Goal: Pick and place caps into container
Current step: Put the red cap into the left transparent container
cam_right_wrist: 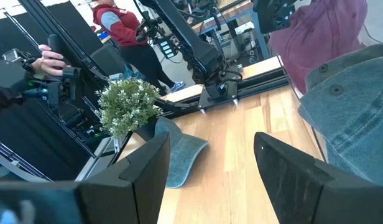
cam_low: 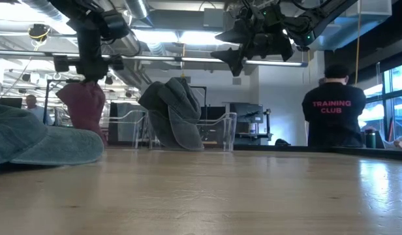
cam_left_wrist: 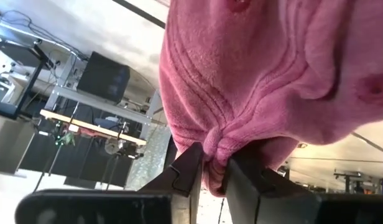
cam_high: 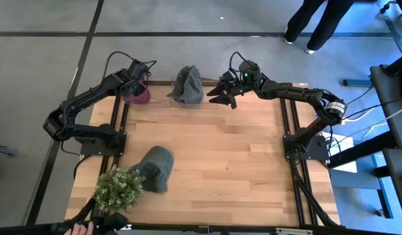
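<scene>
Currently my left gripper pinches the maroon cap over the container; thin fabric beneath my fingers could slip, dropping it outside.

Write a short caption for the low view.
Left gripper holds maroon cap beside the clear container.

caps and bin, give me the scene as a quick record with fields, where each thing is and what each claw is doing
maroon red fabric cap: hanging from left claw, over the bin's left end
left claw: shut on the maroon cap
clear plastic rectangular bin: far table edge
grey-green fabric cap in bin: draped over its wall
right claw: open, empty, raised beside the bin
second grey-green cap: on table, near bushy green plant
</scene>
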Robot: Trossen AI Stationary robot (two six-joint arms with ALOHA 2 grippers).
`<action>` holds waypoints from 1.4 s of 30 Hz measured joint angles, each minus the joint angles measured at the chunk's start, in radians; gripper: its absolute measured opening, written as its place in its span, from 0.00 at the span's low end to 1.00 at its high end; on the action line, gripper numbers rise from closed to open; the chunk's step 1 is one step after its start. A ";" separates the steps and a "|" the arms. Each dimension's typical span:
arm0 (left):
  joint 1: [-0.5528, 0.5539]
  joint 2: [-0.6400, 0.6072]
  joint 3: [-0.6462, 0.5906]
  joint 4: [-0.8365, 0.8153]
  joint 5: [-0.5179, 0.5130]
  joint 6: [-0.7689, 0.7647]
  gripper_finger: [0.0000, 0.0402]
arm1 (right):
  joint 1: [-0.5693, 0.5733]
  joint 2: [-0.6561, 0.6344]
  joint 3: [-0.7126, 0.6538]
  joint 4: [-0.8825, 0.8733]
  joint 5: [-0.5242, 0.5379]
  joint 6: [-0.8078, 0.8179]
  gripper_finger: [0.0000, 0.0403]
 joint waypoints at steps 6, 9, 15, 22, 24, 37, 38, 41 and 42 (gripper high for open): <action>0.000 0.000 0.000 0.053 -0.010 -0.003 0.15 | 0.000 0.000 0.000 0.000 0.000 0.001 0.58; 0.000 0.000 0.000 0.079 -0.008 -0.010 0.17 | 0.000 0.000 0.000 0.000 0.000 0.000 0.58; 0.000 0.000 0.000 0.087 -0.008 -0.008 0.27 | 0.000 0.000 0.000 0.000 0.000 0.002 0.58; 0.000 -0.023 0.000 0.177 -0.008 0.036 0.36 | 0.000 0.000 0.000 0.000 0.000 0.002 0.58; 0.000 -0.039 0.006 0.176 -0.006 0.053 0.37 | 0.000 0.000 0.000 0.000 0.000 0.002 0.58; -0.101 -0.066 0.117 0.238 -0.031 -0.060 0.36 | 0.000 0.000 0.000 0.000 0.000 0.003 0.58; -0.127 -0.066 0.125 0.259 -0.006 -0.129 0.36 | 0.000 0.000 0.000 0.000 0.000 0.003 0.58; -0.203 -0.066 0.160 0.280 0.093 -0.500 0.36 | 0.000 0.000 0.000 0.000 0.000 0.003 0.58; -0.223 -0.067 0.171 0.280 0.135 -0.654 0.36 | 0.000 0.000 0.000 0.000 0.000 0.003 0.58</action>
